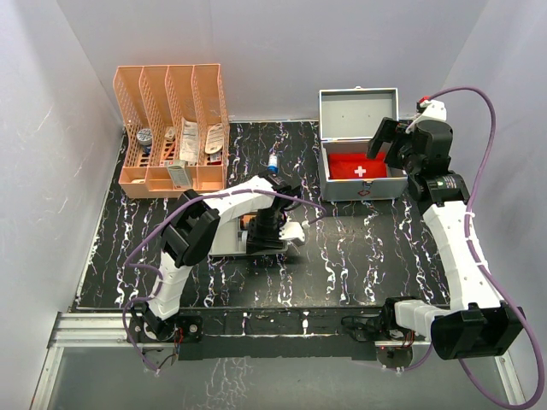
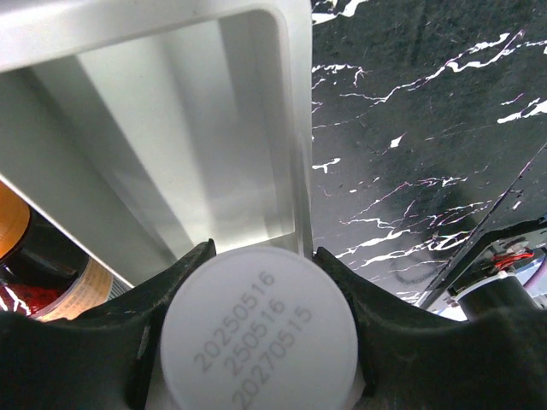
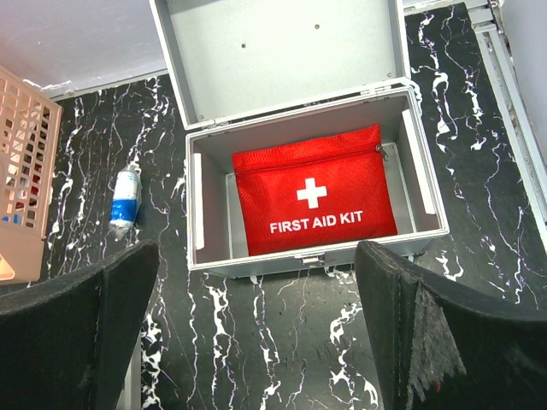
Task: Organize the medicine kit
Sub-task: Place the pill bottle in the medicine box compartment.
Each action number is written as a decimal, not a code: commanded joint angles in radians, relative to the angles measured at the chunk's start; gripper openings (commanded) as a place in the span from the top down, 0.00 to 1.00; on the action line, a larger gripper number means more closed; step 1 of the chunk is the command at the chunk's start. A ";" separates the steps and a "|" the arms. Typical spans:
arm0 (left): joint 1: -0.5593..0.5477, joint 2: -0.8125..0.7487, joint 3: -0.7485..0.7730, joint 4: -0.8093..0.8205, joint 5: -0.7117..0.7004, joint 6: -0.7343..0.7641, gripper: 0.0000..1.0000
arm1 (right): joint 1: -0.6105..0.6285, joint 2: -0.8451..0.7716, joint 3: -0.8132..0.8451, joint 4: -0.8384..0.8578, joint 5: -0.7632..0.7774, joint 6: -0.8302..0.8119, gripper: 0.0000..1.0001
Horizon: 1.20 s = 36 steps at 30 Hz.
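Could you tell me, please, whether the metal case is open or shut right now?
Open: the metal case has its lid tilted back, and the red pouch lies visible inside.

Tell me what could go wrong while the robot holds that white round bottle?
The white bottle is round, pinched only at its sides by the left gripper, so it might slip and drop onto the grey tray.
The red pouch covers most of the floor of the medicine kit, so the bottle may not sit flat there.
The right gripper hangs open near the kit, so the arms might bump.
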 commanded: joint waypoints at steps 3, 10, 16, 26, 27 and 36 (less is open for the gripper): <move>-0.004 -0.015 -0.023 -0.007 -0.014 -0.026 0.89 | -0.007 -0.044 -0.005 0.047 -0.003 -0.012 0.02; -0.004 -0.011 -0.019 0.001 -0.020 -0.040 0.82 | -0.008 -0.052 -0.009 0.046 -0.009 -0.009 0.02; -0.004 -0.009 0.002 0.005 -0.025 -0.060 0.81 | -0.008 -0.052 -0.007 0.053 -0.015 -0.007 0.02; -0.007 -0.018 0.009 0.017 -0.033 -0.078 0.81 | -0.010 -0.057 -0.013 0.061 -0.027 0.001 0.02; -0.007 -0.017 0.006 0.022 -0.033 -0.081 0.81 | -0.010 -0.058 -0.015 0.060 -0.028 0.001 0.02; -0.011 -0.020 0.013 0.025 -0.047 -0.094 0.78 | -0.010 -0.055 -0.015 0.072 -0.039 0.001 0.02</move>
